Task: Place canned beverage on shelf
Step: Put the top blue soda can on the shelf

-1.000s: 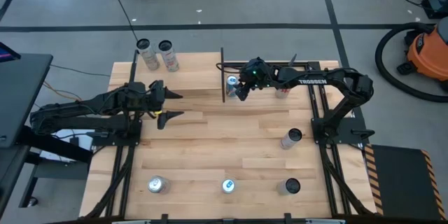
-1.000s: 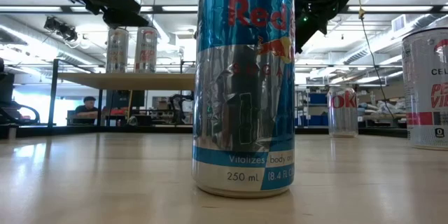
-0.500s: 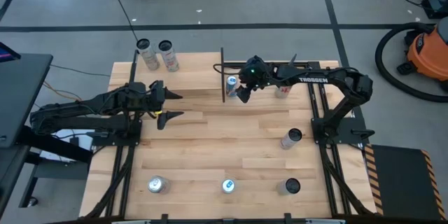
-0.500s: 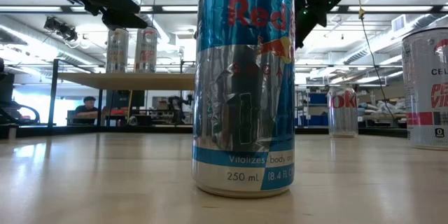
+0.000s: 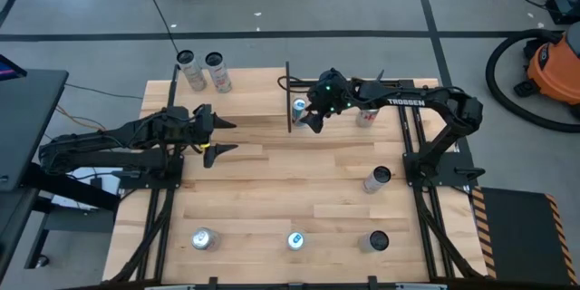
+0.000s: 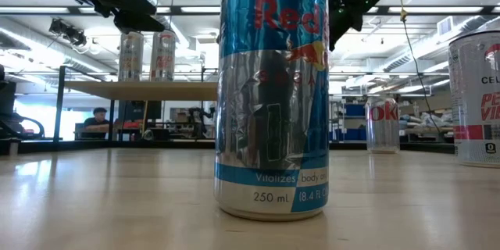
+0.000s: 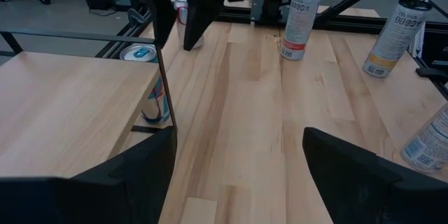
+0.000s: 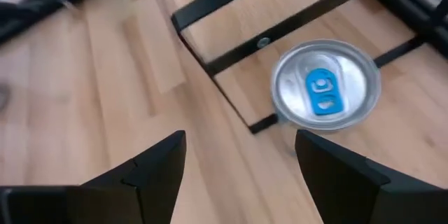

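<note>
A can with a blue tab (image 5: 300,106) stands upright on the tabletop, close against the black rods at the right end of the shelf (image 5: 240,91). The right wrist view shows its top (image 8: 325,87), and the left wrist view shows it behind the shelf's corner rod (image 7: 155,98). My right gripper (image 5: 306,121) hovers just on the near side of this can, open and slanting down, with nothing between its fingers (image 8: 140,175). Two cans (image 5: 201,71) stand on the raised shelf (image 6: 141,89). My left gripper (image 5: 224,136) waits open over the table's left half.
A silver can with red lettering (image 5: 365,116) stands under my right arm. A can (image 5: 376,178) sits at the right. Three cans (image 5: 201,238), (image 5: 295,240), (image 5: 378,240) line the near edge, and the middle one fills the low view (image 6: 273,94). The table's middle is bare wood.
My right gripper has turned at the wrist and tipped a little while staying over the spot beside the blue-tab can. The can stands where it stood.
</note>
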Controlling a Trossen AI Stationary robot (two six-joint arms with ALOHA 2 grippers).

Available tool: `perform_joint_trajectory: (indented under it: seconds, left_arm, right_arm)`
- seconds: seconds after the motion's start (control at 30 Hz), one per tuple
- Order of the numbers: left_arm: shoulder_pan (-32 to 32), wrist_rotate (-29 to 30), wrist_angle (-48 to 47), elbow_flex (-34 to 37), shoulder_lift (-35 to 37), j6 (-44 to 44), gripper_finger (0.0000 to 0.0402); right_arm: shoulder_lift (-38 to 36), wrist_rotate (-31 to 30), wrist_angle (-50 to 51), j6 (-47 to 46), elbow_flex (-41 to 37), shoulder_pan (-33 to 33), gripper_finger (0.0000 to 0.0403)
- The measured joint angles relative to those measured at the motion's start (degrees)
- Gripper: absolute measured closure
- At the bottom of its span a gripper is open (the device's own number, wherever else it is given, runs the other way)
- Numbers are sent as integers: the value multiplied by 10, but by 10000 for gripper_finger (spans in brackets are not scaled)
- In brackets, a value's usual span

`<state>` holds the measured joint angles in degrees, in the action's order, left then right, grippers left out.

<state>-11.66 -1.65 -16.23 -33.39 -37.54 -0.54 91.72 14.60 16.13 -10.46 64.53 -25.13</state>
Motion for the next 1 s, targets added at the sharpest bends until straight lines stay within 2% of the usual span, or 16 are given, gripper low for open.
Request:
perform_joint_trajectory:
  seconds: [0.13, 0.5, 0.7, 0.8, 1.0]
  left_arm:
    - [0, 0, 0, 0, 0, 0, 90]
    - [0, 0, 0, 0, 0, 0, 90]
    - [0, 0, 0, 0, 0, 1, 90]
    - [0, 0, 0, 0, 0, 2, 90]
    - [0, 0, 0, 0, 0, 2, 90]
  right_arm:
    - [0, 19, -11, -14, 0, -3, 126]
    - [0, 20, -15, 16, 0, 9, 123]
    - [0, 22, -15, 39, 0, 20, 92]
    - [-3, 59, -14, 62, 0, 21, 74]
    - [-25, 80, -80, 47, 0, 21, 56]
